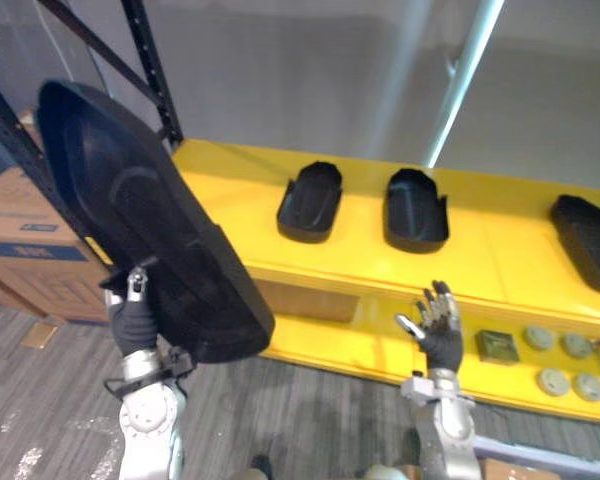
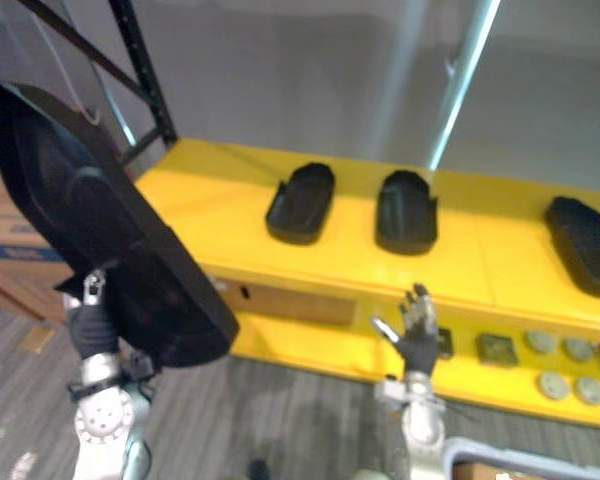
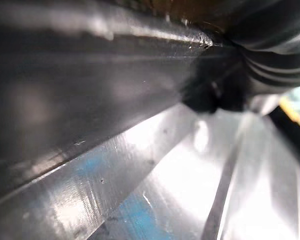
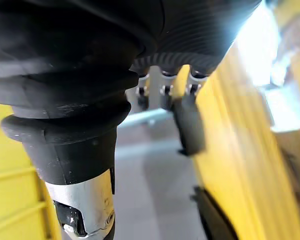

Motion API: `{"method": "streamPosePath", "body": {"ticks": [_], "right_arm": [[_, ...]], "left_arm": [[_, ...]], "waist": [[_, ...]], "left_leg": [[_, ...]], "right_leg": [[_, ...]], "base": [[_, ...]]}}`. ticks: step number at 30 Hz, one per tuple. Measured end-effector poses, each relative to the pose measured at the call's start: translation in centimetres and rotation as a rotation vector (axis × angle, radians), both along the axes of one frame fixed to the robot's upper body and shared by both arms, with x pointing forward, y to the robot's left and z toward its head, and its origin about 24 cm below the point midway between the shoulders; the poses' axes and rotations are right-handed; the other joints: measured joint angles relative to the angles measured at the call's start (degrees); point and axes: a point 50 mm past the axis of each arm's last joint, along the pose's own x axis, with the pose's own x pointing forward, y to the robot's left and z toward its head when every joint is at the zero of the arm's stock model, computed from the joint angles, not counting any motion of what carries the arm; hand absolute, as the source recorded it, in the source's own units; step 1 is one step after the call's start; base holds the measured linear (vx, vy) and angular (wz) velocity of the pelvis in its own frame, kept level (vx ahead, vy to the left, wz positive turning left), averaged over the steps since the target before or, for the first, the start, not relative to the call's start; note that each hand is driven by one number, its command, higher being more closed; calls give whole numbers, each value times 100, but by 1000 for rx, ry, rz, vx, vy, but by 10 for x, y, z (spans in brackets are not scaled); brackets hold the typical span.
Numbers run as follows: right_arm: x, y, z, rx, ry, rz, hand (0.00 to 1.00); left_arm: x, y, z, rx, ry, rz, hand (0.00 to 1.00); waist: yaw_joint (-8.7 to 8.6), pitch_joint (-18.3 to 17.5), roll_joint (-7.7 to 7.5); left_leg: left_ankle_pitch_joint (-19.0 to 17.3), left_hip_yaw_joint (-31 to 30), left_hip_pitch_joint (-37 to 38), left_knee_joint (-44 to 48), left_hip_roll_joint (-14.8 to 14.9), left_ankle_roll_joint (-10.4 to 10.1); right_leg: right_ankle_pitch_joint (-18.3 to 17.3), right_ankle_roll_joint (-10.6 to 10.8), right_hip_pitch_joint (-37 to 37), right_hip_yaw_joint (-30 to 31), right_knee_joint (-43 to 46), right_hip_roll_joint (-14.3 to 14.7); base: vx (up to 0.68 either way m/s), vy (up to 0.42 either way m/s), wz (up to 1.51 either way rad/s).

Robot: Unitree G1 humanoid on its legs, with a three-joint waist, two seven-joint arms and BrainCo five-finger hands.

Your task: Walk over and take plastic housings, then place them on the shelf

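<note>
Left hand (image 1: pixel 132 320): in plain view, gripping the large housing (image 1: pixel 150 220).
End housing (image 1: pixel 590 240): right end of the shelf (image 1: pixel 500 250), cut off by the edge.
Round parts (image 1: pixel 553 381): shelf's lower level, too small to identify.

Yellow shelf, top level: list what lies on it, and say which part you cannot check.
Three black housings lie on the yellow shelf: two side by side, one at the right edge. The large housing raised in front hides its left corner.

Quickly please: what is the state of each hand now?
Left hand: closed on the large black housing.
Right hand: open, holding nothing.
</note>
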Motion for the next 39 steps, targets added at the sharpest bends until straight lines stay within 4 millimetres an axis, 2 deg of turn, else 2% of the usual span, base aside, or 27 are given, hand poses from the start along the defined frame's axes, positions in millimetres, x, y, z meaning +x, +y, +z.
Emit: {"method": "streamPosePath", "body": {"ticks": [1,3,5,7,9,11,12,14,16,17,18,19,20,21,22,23,24,26,28,31,33,34,36,39], "right_arm": [[0,-2,1,-1,-6,-7,0],[0,-7,5,-16,-35,-27,0],[0,-9,9,-14,-67,-53,0],[1,-10,15,-10,-98,-82,0],[5,-11,23,-11,-135,-107,0],[5,-12,28,-38,-157,-124,0],[4,-15,32,-43,-178,-138,0],[3,-21,37,-51,-207,-164,0],[1,-28,39,-66,-213,-191,0],[1,-31,40,-79,-214,-197,0],[1,-33,41,-85,-217,-202,0],[2,-34,39,-81,-212,-226,0],[1,-32,36,-59,-200,-253,0],[-2,-27,32,-31,-186,-298,0],[-3,-25,30,-13,-178,-317,0],[-4,-24,27,3,-160,-376,0],[-8,-26,26,17,-149,-438,0],[-14,-32,23,20,-132,-536,0],[-22,-41,18,10,-98,-619,0],[-37,-59,-4,-36,57,-664,0],[-49,-69,-38,-84,277,-599,0],[-53,-71,-48,-83,338,-567,0],[-78,-73,-86,-102,578,-442,0],[-108,-71,-114,-102,774,-345,0]], "left_arm": [[0,-3,-1,-7,5,-7,100],[0,-7,-1,-11,0,-17,100],[0,-9,0,-13,-13,-22,100],[2,-12,1,-17,-18,-34,100],[2,-15,0,-25,-16,-41,100],[2,-14,0,-30,-18,-35,100],[2,-14,-1,-31,-13,-33,100],[2,-14,0,-26,-15,-32,100],[2,-14,0,-25,-14,-31,100],[2,-14,0,-20,-12,-27,100],[2,-14,0,-13,-11,-24,100],[2,-11,-1,6,-6,-10,100],[1,-9,0,16,-2,-3,100],[1,-3,1,37,0,22,100],[1,1,2,45,4,39,100],[-1,10,0,55,27,81,100],[-3,18,-1,57,55,119,100],[-6,29,-2,53,70,189,100],[-9,39,-1,53,82,244,100],[-14,49,-3,88,116,320,100],[-17,60,0,126,133,370,100],[-18,63,2,136,135,383,100],[-17,88,10,189,159,450,100],[-1,118,19,249,211,508,100]], "waist": [[18,-3,61],[32,-17,281],[31,-13,274],[56,35,210],[94,95,170],[135,190,99],[191,209,106],[167,224,140],[95,248,133],[95,214,233],[101,187,320],[108,137,373],[94,112,260],[65,82,50],[54,80,-33],[50,63,-135],[71,60,-132],[69,57,-132],[17,52,-139],[13,50,-109],[-54,-24,36],[-85,-40,94],[-124,-163,317],[-116,-257,451]], "left_leg": [[55,4,23,-62,25,-21],[228,-6,-4,-196,149,-76],[164,10,9,-87,198,-78],[-210,34,-160,631,280,-38],[-654,188,-731,2337,550,121],[-681,179,-969,3114,643,102],[-843,163,-972,3173,735,161],[-863,90,-953,2920,853,174],[-747,-222,-806,2349,899,-4],[-653,-398,-602,1877,972,-122],[-654,-516,-495,1690,1014,-124],[-702,-531,-347,1626,961,-731],[-815,-412,-311,1687,793,-659],[-980,-212,-337,1787,581,-585],[-1048,-104,-354,1840,525,-523],[-1141,88,-348,1916,525,-421],[-1147,311,-266,1892,580,-405],[-1148,585,-115,1794,641,-381],[-1141,740,-78,1758,649,-368],[-1140,990,125,1579,667,-370],[-1098,999,214,1400,745,-444],[-1073,985,216,1347,762,-482],[-887,1043,316,975,767,-553],[-711,1106,471,669,761,-607]], "right_leg": [[18,5,4,-14,-55,22],[214,-28,132,-190,-360,134],[248,-58,312,-299,-468,166],[235,-78,517,-329,-518,171],[157,-99,788,-311,-542,204],[142,-115,982,-191,-555,115],[137,-113,1012,-110,-544,62],[88,-54,1046,-2,-507,-70],[-56,176,1071,179,-325,-367],[-208,349,992,361,-216,-459],[-279,446,948,477,-138,-475],[-422,666,879,749,6,-625],[-433,643,869,870,-24,-793],[-400,641,844,1022,-169,-1042],[-308,618,809,1091,-212,-1133],[67,735,726,1079,-271,-1185],[427,706,677,901,-392,-1148],[837,601,660,467,-645,-1114],[1066,624,632,242,-846,-1113],[1136,670,599,142,-988,-1082],[1143,671,595,79,-1040,-973],[1144,671,591,8,-1046,-948],[1144,671,506,-69,-1066,-877],[1143,671,532,-110,-1174,-823]], "base": [[74,-70,18],[113,-86,12],[150,-68,21],[145,-41,12],[105,-4,-4],[98,56,-28],[117,142,-44],[75,128,-26],[87,267,-32],[73,368,-51],[107,580,-81],[107,500,-68],[154,545,-72],[111,297,-44],[114,322,-59],[106,263,-75],[102,242,-79],[111,178,-78],[88,88,-60],[62,-5,-46],[27,-68,-20],[18,-106,-4],[0,-101,-7],[-19,-66,-9]]}}
